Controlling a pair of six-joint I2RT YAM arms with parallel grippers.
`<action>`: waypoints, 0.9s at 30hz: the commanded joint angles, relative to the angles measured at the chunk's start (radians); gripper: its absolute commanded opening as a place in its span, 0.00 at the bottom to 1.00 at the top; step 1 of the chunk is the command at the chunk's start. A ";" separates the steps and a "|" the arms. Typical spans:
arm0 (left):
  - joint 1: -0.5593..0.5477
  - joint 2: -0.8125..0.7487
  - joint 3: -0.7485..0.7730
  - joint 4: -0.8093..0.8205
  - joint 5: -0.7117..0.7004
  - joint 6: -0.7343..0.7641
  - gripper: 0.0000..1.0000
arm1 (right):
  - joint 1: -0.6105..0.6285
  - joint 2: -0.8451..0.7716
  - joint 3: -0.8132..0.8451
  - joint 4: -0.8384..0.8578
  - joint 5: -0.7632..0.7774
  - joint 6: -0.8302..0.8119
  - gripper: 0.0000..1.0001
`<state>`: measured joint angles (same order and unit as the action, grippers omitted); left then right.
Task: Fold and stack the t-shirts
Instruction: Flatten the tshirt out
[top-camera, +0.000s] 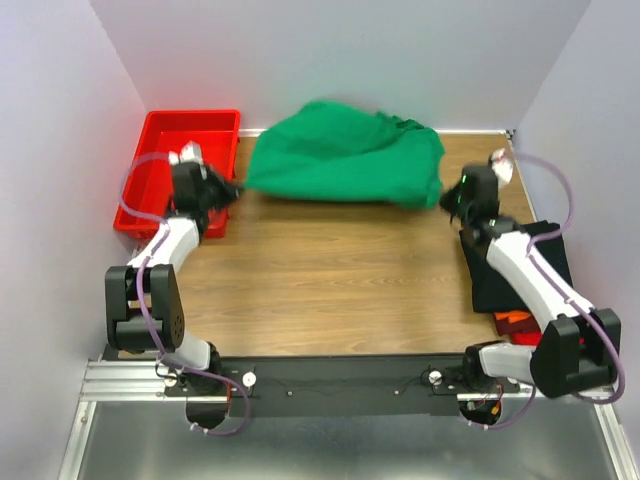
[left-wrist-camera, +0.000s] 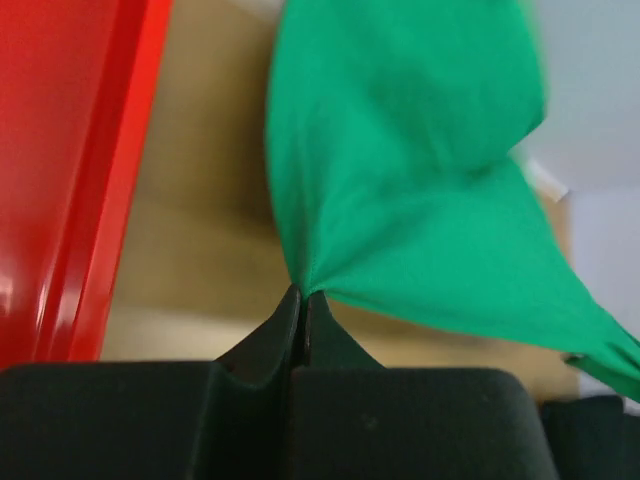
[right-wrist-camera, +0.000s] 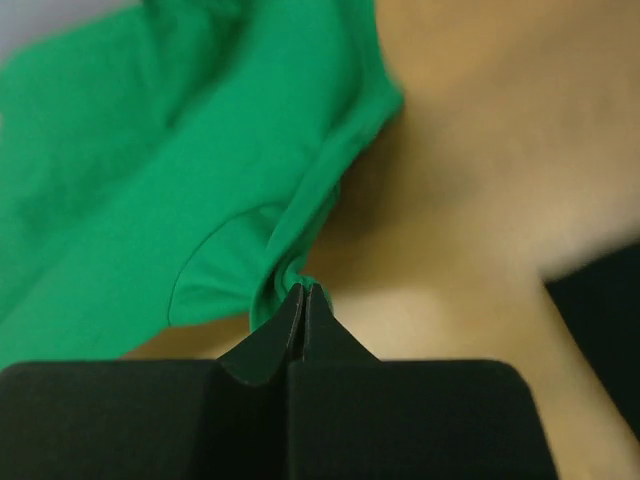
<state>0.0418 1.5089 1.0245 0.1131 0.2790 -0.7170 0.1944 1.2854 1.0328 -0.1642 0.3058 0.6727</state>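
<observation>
**Green Shirt Pinched at Both Ends Along the Back of the Table**

At the far left, the red tray (top-camera: 150, 135) sat in the back corner of the wooden table (top-camera: 330, 270). The left gripper (top-camera: 232, 190) hung just beside the tray's right wall. Its jaws were pressed together on a small pinch of cloth at the left end of the green t-shirt (top-camera: 340, 155). In the left wrist view the fabric fanned out from the fingertips in taut folds.

The shirt stretched as a loose, bunched mass across the back of the table, close to the rear wall. Whether its middle rested on the wood or hung just clear of it could not be told.

At the shirt's right end, the right gripper (top-camera: 447, 197) had its jaws closed on a gathered edge. Along the right side of the table, partly under the right arm, lay a folded black shirt (top-camera: 490, 285). A bit of orange and red cloth (top-camera: 515, 322) showed at its near edge.
</observation>
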 joint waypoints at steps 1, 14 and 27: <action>0.001 -0.084 -0.234 0.083 -0.023 -0.071 0.00 | -0.007 -0.152 -0.224 -0.032 -0.066 0.149 0.06; 0.003 -0.246 -0.468 0.044 -0.141 -0.104 0.36 | -0.006 -0.248 -0.477 -0.123 -0.149 0.154 0.71; 0.003 -0.240 -0.498 -0.003 -0.262 -0.105 0.27 | 0.086 -0.227 -0.524 -0.129 -0.203 0.160 0.65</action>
<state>0.0410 1.2682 0.5510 0.1265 0.0856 -0.8173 0.2279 1.0679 0.5270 -0.2668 0.1101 0.8204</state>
